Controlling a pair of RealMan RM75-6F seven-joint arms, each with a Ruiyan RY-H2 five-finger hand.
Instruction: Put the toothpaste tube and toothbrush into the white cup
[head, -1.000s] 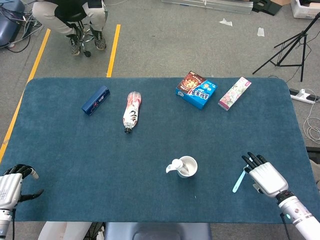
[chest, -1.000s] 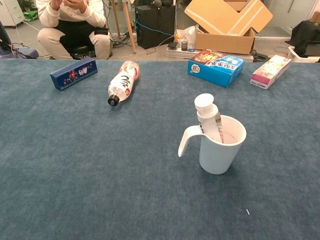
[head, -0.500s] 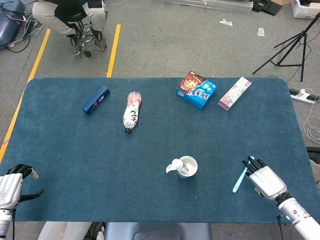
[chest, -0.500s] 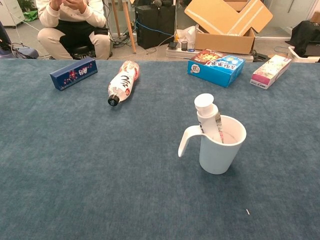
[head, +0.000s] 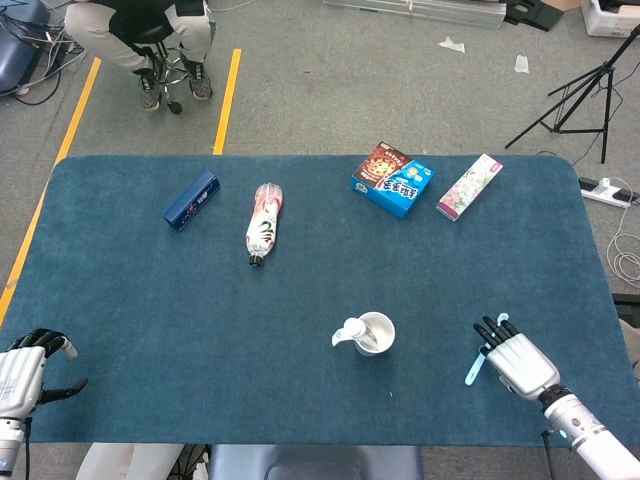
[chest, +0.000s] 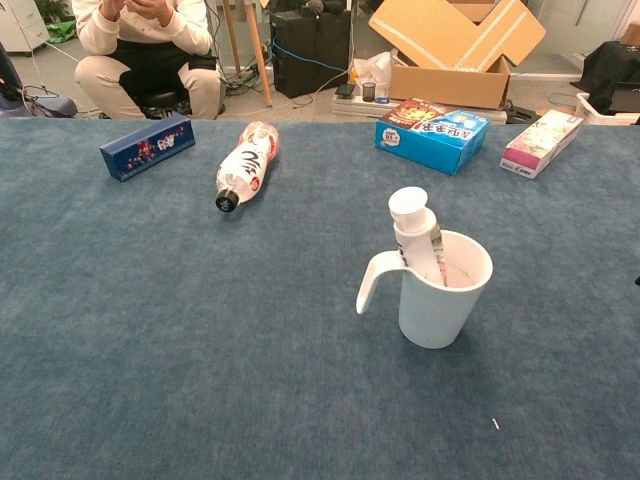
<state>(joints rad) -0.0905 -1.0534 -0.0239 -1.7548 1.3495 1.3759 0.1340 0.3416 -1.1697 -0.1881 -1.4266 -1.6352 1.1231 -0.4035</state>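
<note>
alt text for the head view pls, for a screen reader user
Overhead view of a blue table: the right hand lies over a light blue toothbrush near the right edge, beside a white cup already holding the toothpaste tube. The left hand rests empty at the near left corner; a bottle and three boxes lie across the far side.

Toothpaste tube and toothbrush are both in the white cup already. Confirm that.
Not quite. Only the toothpaste tube stands in the white cup. The head view shows the toothbrush lying on the table, under the right hand.
</note>
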